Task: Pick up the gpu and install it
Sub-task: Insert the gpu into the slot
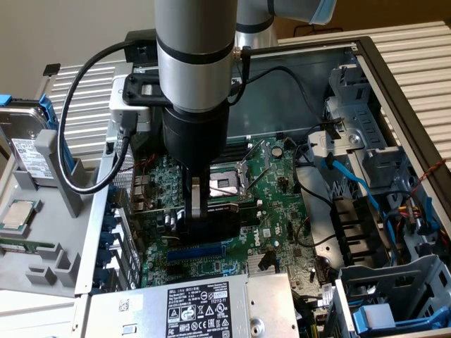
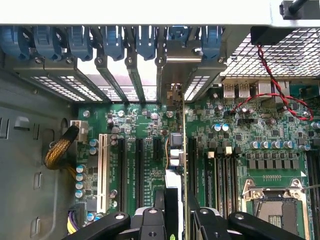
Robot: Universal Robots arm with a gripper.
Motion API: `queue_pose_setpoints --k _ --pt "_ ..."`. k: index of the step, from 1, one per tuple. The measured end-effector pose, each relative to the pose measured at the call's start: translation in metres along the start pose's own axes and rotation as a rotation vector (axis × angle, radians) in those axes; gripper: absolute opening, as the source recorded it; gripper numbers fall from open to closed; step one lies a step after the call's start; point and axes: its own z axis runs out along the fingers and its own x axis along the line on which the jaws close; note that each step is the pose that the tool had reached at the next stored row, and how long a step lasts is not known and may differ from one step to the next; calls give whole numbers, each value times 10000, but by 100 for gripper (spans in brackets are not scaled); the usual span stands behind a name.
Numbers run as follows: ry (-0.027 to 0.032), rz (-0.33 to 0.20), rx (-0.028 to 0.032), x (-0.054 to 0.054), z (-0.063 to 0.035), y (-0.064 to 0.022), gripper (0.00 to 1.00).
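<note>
GPU held on edge above the motherboard slots

GPU (image 2: 176, 165) is seen edge-on in the wrist view, standing upright over the motherboard (image 2: 240, 130) between two black expansion slots, its silver end bracket (image 2: 172, 95) reaching up toward the rear slot openings of the case. In the exterior view the card's black body (image 1: 211, 222) is found directly under the arm, low over the board and just above the blue slot (image 1: 201, 251).

Gripper (image 2: 176, 210) is closed on the GPU, one finger set against each face of the card; a pale finger (image 1: 196, 201) is visible on the side facing the exterior camera.

Surroundings, listed outward:
- empty CPU socket (image 1: 227, 184), just beyond the card
- white slot (image 2: 103, 172) and yellow sleeved cable (image 2: 59, 150), beside the black slots
- blue retention clips (image 2: 112, 42) along the rear of the case
- red and black twisted wire (image 2: 272, 87) over the port area
- labelled power supply (image 1: 201, 310) at the near edge
- blue cables (image 1: 366, 190) and drive cage (image 1: 366, 134) at the exterior view's right
- loose processor (image 1: 17, 215) on a grey tray at the exterior view's left
</note>
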Motion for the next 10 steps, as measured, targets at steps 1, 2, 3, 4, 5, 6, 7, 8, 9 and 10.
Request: queue_pose_setpoints --k 1,2,3,4,5,6,7,8,9,10 --pt "1 -2 0 0 1 5 27" --pt "1 -1 0 0 1 10 27" --pt "2 -2 -1 1 1 10 27" --pt "2 -2 0 1 1 10 27" --pt "3 -2 -1 1 1 10 27" --pt "2 -3 -1 1 1 10 27" --pt "1 -3 0 0 2 10 27" --pt "1 -2 0 0 2 10 27" --pt "1 -2 0 -1 2 10 27" --pt "1 -2 0 -1 2 10 27"
